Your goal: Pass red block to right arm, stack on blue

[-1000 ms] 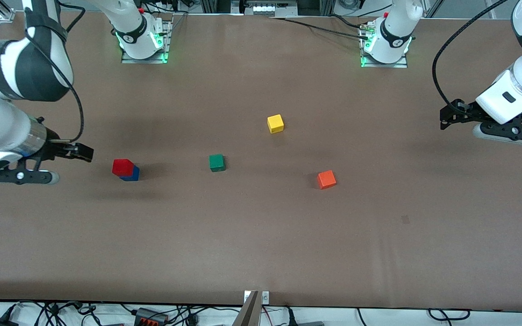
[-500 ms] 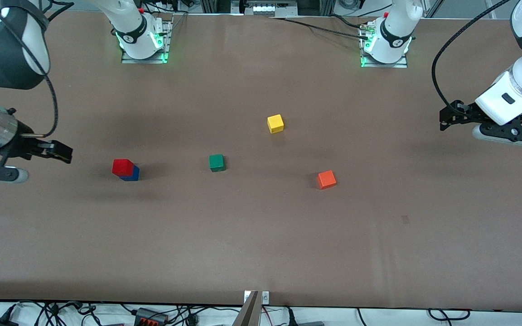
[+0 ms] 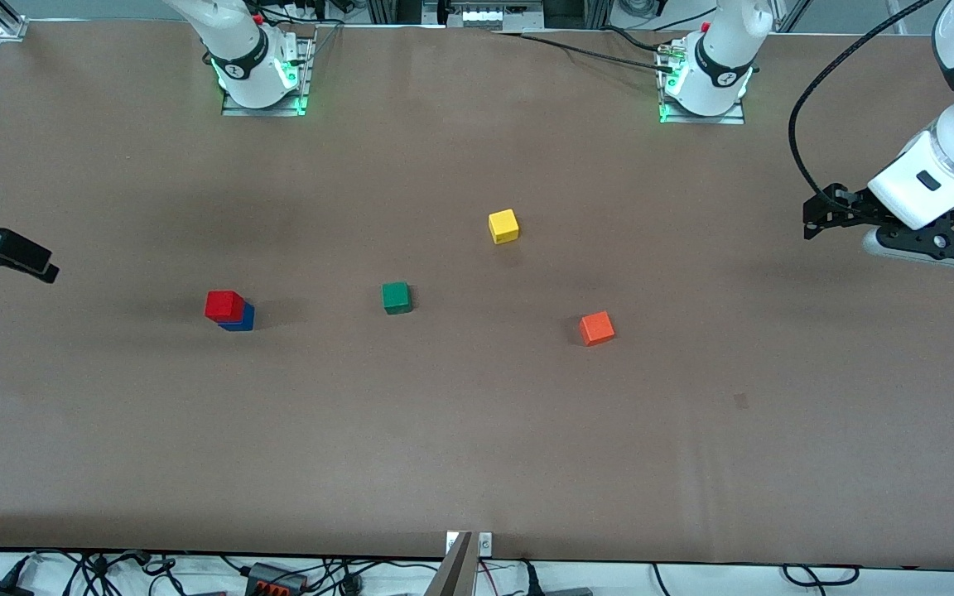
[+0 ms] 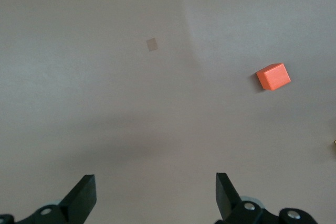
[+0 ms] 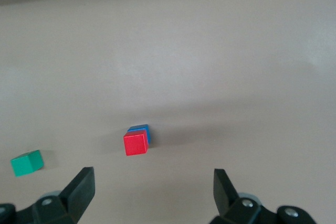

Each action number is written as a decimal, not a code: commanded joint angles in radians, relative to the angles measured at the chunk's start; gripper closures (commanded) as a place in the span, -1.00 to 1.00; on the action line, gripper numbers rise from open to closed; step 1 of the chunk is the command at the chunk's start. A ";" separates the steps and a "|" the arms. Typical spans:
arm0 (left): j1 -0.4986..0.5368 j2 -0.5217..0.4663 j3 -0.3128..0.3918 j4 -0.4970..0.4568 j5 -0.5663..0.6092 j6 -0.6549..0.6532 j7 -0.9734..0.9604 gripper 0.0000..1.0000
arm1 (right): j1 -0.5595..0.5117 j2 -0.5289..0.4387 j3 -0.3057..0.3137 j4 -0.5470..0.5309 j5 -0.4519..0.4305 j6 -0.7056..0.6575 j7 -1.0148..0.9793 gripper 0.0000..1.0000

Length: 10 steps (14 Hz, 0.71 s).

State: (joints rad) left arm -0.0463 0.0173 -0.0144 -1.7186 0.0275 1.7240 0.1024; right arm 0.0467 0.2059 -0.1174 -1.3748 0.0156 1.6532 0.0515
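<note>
Table: brown matte cloth (image 3: 477, 430), smooth, faintly creased near the camera's edge; I read it as soft and non-slip.
Change: over the last second my right gripper (image 3: 5, 252) has drawn away from the stack toward the right arm's end of the table, and now sits at the frame's edge.
Right gripper: its fingers (image 5: 79, 190) stand wide apart and empty over bare cloth.
Red block (image 3: 224, 305): resting on the blue block (image 3: 242, 319), slightly offset, nobody touching it; both are toward the right arm's end.
Meaning: I judge the stacking done and the arm retreating.
Left gripper (image 3: 866, 219): waiting over the left arm's end, fingers (image 4: 84, 198) spread wide, nothing held.
Shapes: equal hard-edged cubes with plain matte faces.
Others: green block (image 3: 396, 297), yellow block (image 3: 503, 226), orange block (image 3: 597, 328), each apart from the others.
</note>
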 commanded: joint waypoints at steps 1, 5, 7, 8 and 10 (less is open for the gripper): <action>-0.004 0.006 0.001 0.017 -0.005 -0.003 -0.009 -1.00 | -0.082 -0.026 0.080 -0.027 0.009 -0.012 -0.035 -1.00; -0.003 0.007 0.002 0.019 -0.005 0.000 -0.009 -1.00 | -0.093 -0.040 0.096 -0.041 -0.002 -0.055 -0.041 -1.00; -0.003 0.009 0.002 0.017 -0.006 0.008 -0.003 -1.00 | -0.093 -0.085 0.097 -0.110 -0.005 -0.041 -0.041 -1.00; -0.003 0.007 0.002 0.017 -0.006 0.008 -0.001 -1.00 | -0.091 -0.114 0.097 -0.148 -0.006 -0.029 -0.041 -1.00; -0.001 0.007 0.002 0.017 -0.006 0.008 -0.001 -1.00 | -0.084 -0.155 0.101 -0.202 -0.025 -0.023 -0.042 -1.00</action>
State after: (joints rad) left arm -0.0463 0.0187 -0.0143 -1.7185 0.0275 1.7316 0.1024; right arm -0.0243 0.1388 -0.0396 -1.4743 0.0079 1.6105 0.0242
